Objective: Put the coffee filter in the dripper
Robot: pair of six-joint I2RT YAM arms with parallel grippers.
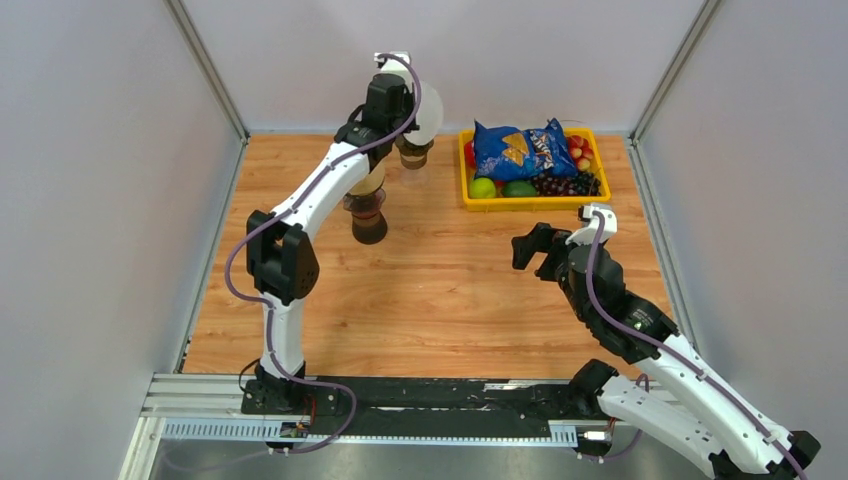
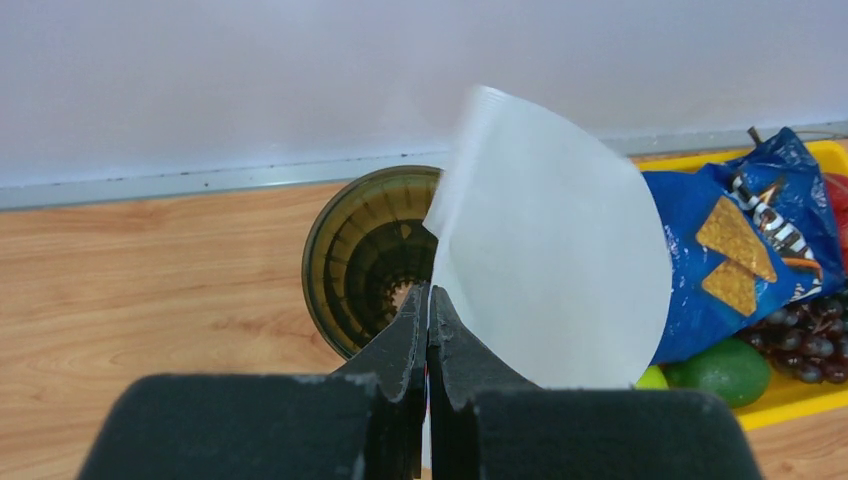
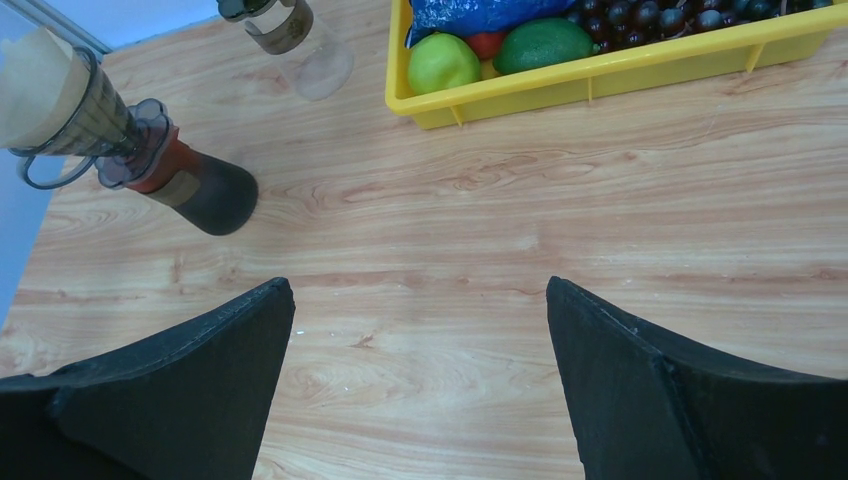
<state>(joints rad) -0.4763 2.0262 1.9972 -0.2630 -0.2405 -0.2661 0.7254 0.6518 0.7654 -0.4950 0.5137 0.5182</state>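
Closest to the lens, a mounting rail point(image 1: 200, 405) runs along the near edge of the wooden bench point(image 1: 450, 300) and carries both arm bases. The yellow tray point(image 1: 530, 205) at the far right of the bench serves as marker.

Well to its left, the left arm point(image 1: 300, 210) reaches toward the far wall. Beneath its forearm, left of the tray and about level with the tray's near wall, a dark carafe point(image 1: 368, 228) stands upright. It bears a second dripper point(image 3: 75, 110) lined with a pale paper cone.

Farther back, just left of the tray's far-left corner, the left pincer point(image 2: 428, 292) is pressed together on the lower edge of the coffee filter point(image 2: 550, 260). The white paper stands upright and fanned out in the air, over the right side of the dripper point(image 2: 365, 260). It is not seated inside. Whether it touches the rim I cannot tell. The dripper stands upright on a clear glass carafe, its ribbed inside open to the wrist view.

Inside the tray lie a blue chip bag point(image 1: 520, 148), a lime point(image 1: 518, 188), a yellow-green fruit point(image 1: 482, 187) at the near-left corner, dark grapes point(image 1: 570, 185) and some red fruit point(image 1: 578, 150).

On the near side of the tray, the right pincer point(image 3: 418, 290) hovers over bare wood with its fingers spread wide, gripping nothing. The right arm point(image 1: 650, 340) slants back to the rail.
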